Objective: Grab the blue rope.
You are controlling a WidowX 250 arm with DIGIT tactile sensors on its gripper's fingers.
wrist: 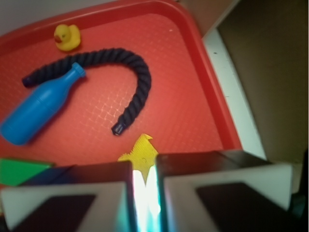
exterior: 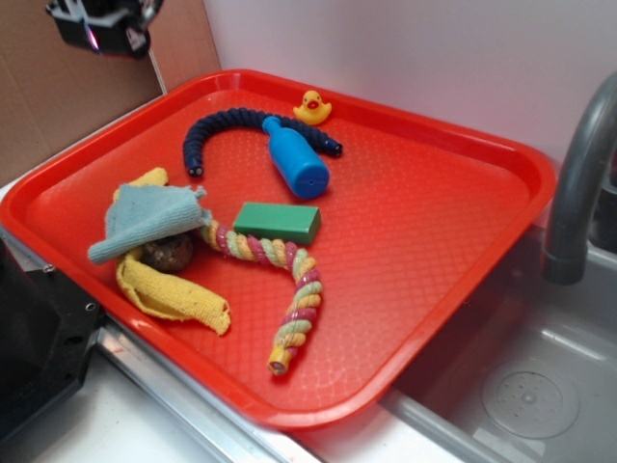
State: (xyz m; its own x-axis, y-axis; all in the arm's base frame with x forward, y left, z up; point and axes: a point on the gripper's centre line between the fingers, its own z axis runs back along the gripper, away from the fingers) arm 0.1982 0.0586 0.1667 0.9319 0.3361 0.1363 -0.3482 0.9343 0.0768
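Observation:
The blue rope (exterior: 220, 120) lies curved like an arch at the back of the red tray (exterior: 439, 241); one end rests near the left, and the other passes behind the blue bottle (exterior: 297, 162). The wrist view shows the blue rope (wrist: 141, 77) ahead of the fingers and apart from them. My gripper (exterior: 101, 27) hangs high above the tray's back left corner. In the wrist view the gripper (wrist: 145, 193) has its jaws almost together, with only a thin bright slit and nothing held.
On the tray are a yellow duck (exterior: 311, 106), a green block (exterior: 278, 222), a pink-yellow-green striped rope (exterior: 289, 280), a light blue cloth (exterior: 149, 220) and a yellow cloth (exterior: 174, 299). A grey faucet (exterior: 578, 183) and a sink (exterior: 540, 386) are on the right.

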